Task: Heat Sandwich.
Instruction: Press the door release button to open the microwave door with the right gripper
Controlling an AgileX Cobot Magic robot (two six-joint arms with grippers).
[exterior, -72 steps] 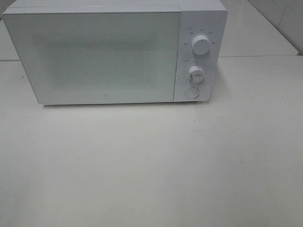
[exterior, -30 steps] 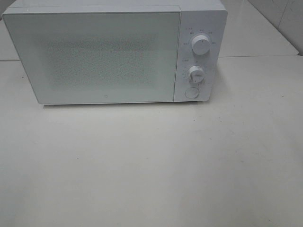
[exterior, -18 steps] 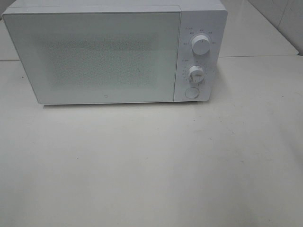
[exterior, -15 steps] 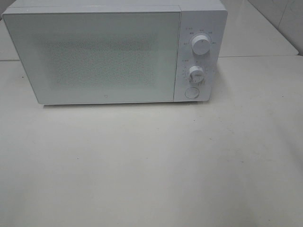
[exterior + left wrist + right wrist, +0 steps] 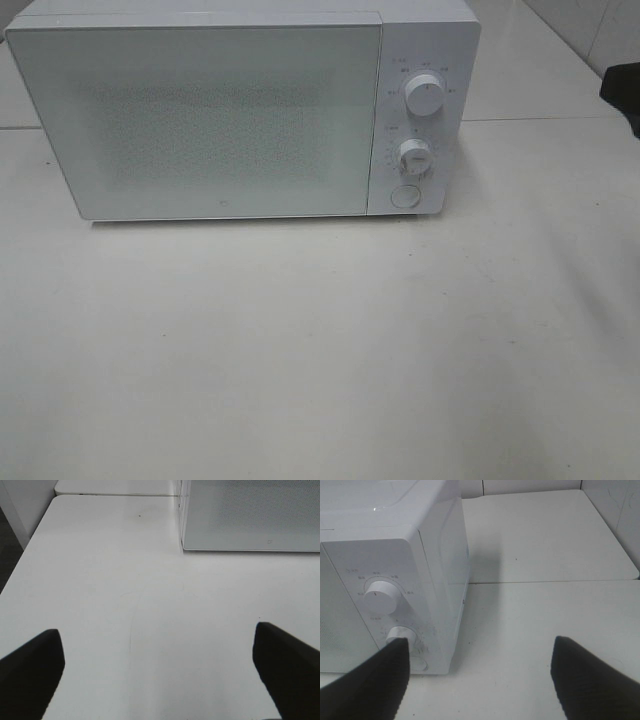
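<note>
Facing a boxy white microwave oven (image 5: 240, 115), frosted door (image 5: 250, 515) shut, on a pale bench (image 5: 320, 350). Hovering with left hand (image 5: 155, 635) spread wide and empty near the door's lower corner, right hand (image 5: 481, 644) likewise parted and empty before the two round white dials (image 5: 381, 594). No seeing the sandwich: perhaps behind the door, impossible to tell. Probably light, soft, easily squashed; best pinched gently at the crusts.

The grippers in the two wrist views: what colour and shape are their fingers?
The left gripper has two matte black fingers, broad and tapering to blunt tips, with no markings or cables visible. The right gripper looks alike. Of the arms, only a black part shows at the exterior view's right edge.
</note>
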